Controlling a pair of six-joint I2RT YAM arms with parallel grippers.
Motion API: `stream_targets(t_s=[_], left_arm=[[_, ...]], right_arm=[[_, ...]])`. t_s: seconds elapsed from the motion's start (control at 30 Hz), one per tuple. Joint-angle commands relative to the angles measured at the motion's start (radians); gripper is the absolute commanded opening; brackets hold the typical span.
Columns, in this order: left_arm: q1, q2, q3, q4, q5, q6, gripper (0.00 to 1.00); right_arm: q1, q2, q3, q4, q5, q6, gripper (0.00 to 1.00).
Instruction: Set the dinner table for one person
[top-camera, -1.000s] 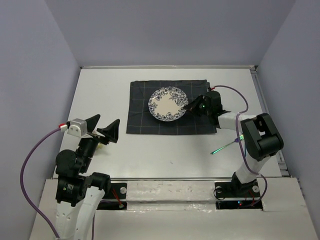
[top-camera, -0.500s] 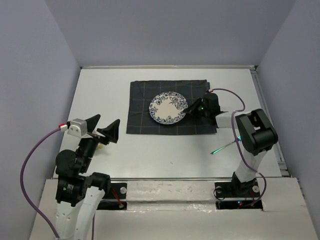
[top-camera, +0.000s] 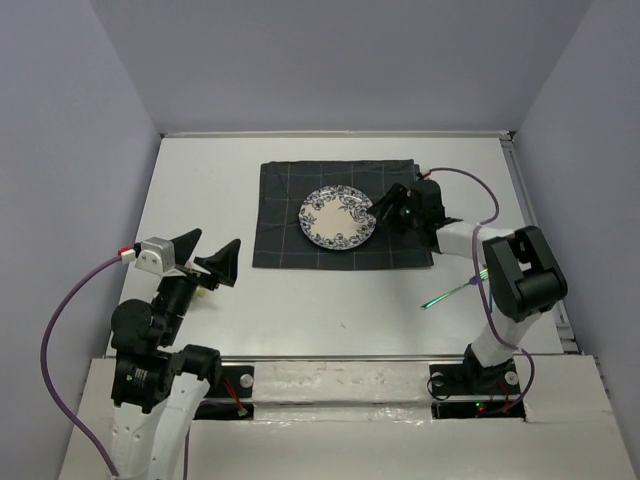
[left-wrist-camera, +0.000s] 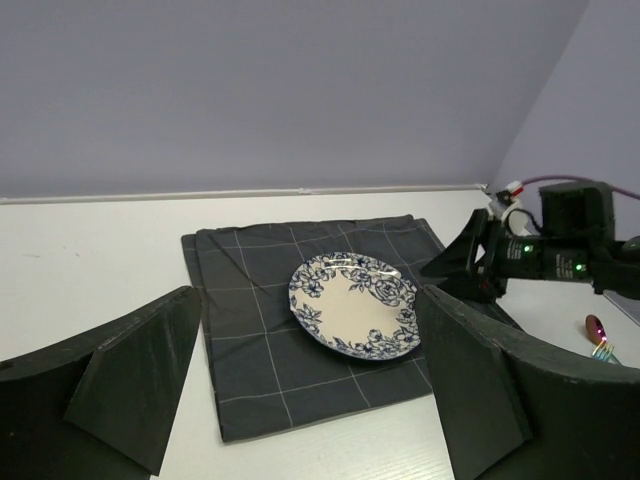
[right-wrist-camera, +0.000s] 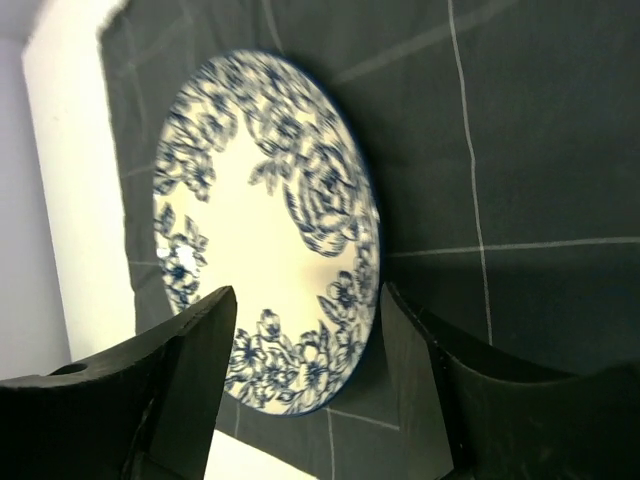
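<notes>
The big white dinner table (top-camera: 300, 300) lies flat under both pincers and is far bigger than all the rest. On it, below and in front of the right pincer (top-camera: 378, 207), lies a dark cloth (top-camera: 285, 245) with thin pale lines. A round plate (top-camera: 338, 217) with blue flowers sits flat on that cloth, just ahead of the right pincer's tips, and its near rim shows between the two fingers in the right wrist view. The right pincer is spread apart and holds nothing. I cannot tell if a finger touches the rim. The left pincer (top-camera: 208, 252) hangs well off to the side, near its own base, with the cloth and plate far out in front of it. It is spread wide too, and it is empty. Behind the right pincer, back by that arm's base, a thin green piece of cutlery (top-camera: 447, 293) lies on the bare white top, off the cloth. The left wrist view shows a shiny spoon bowl there as well. So I think the job is partly done: the cloth is down and the plate sits on it. What is left, I think, is to finish placing the plate, then bring the cutlery over and lay it beside the plate. I see no cup or glass in any view.
</notes>
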Motion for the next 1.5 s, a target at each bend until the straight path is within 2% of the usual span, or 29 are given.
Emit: stream_targets(t_s=[0.0,0.17,0.3,0.37,0.4,0.43,0.47,0.53,0.63,0.77,0.87,1.07,1.27,1.47], left_arm=[[0.007,0.005,-0.011,0.038,0.011,0.006,0.99],[0.011,-0.007,-0.009,0.035,-0.013,0.004,0.99],[0.019,-0.007,-0.001,0.006,-0.112,-0.008,0.99],[0.028,0.003,0.012,-0.024,-0.287,-0.028,0.99],[0.053,0.013,0.032,-0.078,-0.468,-0.058,0.99],[0.071,0.013,0.032,-0.106,-0.47,-0.075,0.99],[0.083,0.016,0.052,-0.126,-0.627,-0.1,0.99],[0.099,0.001,0.055,-0.15,-0.729,-0.174,0.99],[0.102,0.005,0.075,-0.176,-0.797,-0.2,0.99],[0.097,0.002,0.101,-0.164,-0.788,-0.175,0.99],[0.085,-0.006,0.115,-0.157,-0.802,-0.161,0.99],[0.056,-0.033,0.079,-0.097,-0.817,-0.106,0.99],[0.047,-0.042,0.069,-0.072,-0.782,-0.086,0.99],[0.048,-0.05,0.069,-0.075,-0.756,-0.085,0.99]], right_arm=[[-0.008,-0.182,0.015,-0.045,0.139,-0.146,0.66],[0.081,-0.308,-0.039,0.014,0.048,-0.253,0.65],[0.335,-0.276,0.008,0.057,0.006,-0.387,0.64],[0.46,-0.238,0.042,0.1,-0.022,-0.396,0.64],[0.5,-0.192,0.06,0.134,-0.014,-0.419,0.64],[0.54,-0.163,0.088,0.136,-0.008,-0.436,0.65],[0.576,-0.132,0.119,0.134,-0.005,-0.458,0.66],[0.664,-0.03,0.232,0.117,0.009,-0.496,0.66],[0.751,0.079,0.416,0.054,0.004,-0.54,0.69],[0.837,0.272,0.635,-0.053,0.007,-0.619,0.75],[0.879,0.351,0.772,-0.105,0.045,-0.665,0.77],[0.945,0.523,1.022,-0.269,0.219,-0.78,0.81],[0.957,0.621,1.145,-0.352,0.306,-0.791,0.8],[0.966,0.67,1.205,-0.369,0.352,-0.785,0.69]])
